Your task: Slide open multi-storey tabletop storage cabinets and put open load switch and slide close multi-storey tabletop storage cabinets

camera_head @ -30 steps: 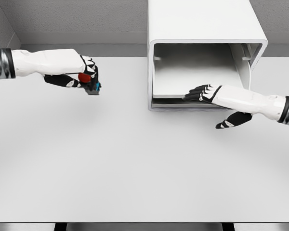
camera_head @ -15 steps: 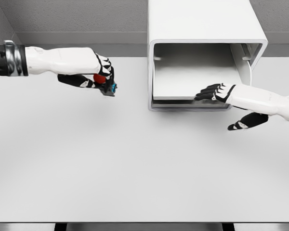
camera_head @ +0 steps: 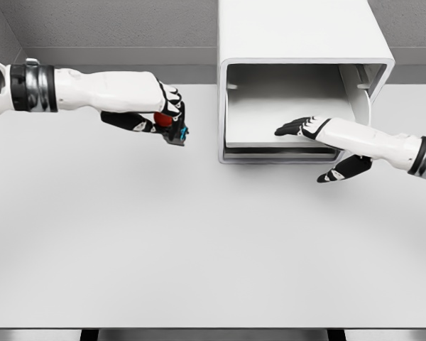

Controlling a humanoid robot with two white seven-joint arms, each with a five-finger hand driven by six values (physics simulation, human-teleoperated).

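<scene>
Load switch [camera_head: 176, 128]: we hold it pinched in the left hand [camera_head: 158, 112] fingers, above the surface [camera_head: 199, 249], left of the open cabinet [camera_head: 298, 78]. Small, rigid, likely light; we grip its body. Right hand [camera_head: 307, 128] fingers spread flat on the drawer [camera_head: 270, 121].

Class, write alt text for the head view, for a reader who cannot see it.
The left robot hand holds a small load switch with a red knob above a white table, just left of an open white storage cabinet. The right robot hand rests, fingers extended, on the cabinet's pulled-out tray.
</scene>
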